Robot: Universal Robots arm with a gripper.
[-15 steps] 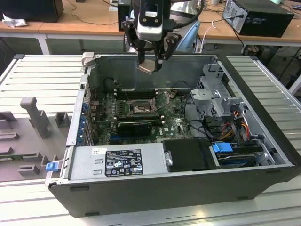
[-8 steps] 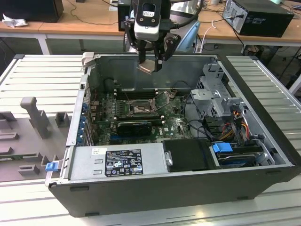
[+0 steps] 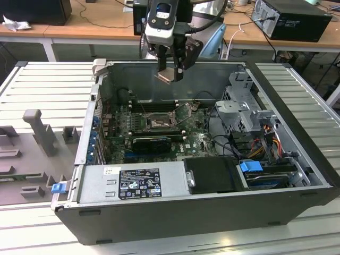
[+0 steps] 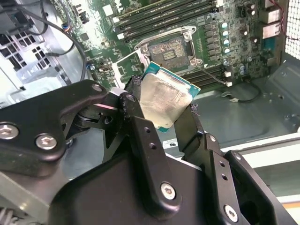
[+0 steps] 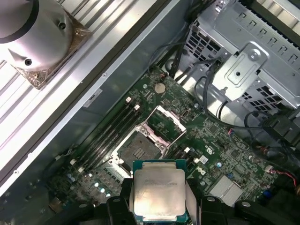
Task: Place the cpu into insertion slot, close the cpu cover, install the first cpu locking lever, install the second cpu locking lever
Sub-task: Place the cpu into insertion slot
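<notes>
My gripper [image 3: 169, 73] hangs above the open computer case, near its back wall, shut on the cpu [image 3: 166, 76]. The cpu [image 4: 164, 96] is a flat square chip with a pale silvery face and a green edge, pinched between two black fingers [image 4: 137, 110]. Below it on the green board lies the insertion slot [image 3: 159, 123], a dark square socket with a metal rim, uncovered [image 5: 138, 151] [image 4: 171, 49]. The cpu cover [image 5: 165, 123] stands swung up on its hinge beside the socket [image 3: 183, 111]. The cpu [image 5: 158, 190] is well clear of the board.
Long black memory slots [image 3: 151, 104] run behind the socket. A black card [image 3: 151, 142] lies in front of it. A metal drive cage [image 3: 245, 106] with cables fills the exterior view's right; the power supply [image 3: 133, 183] sits at the front. Grey fixtures [image 3: 40, 130] stand outside on the ribbed table.
</notes>
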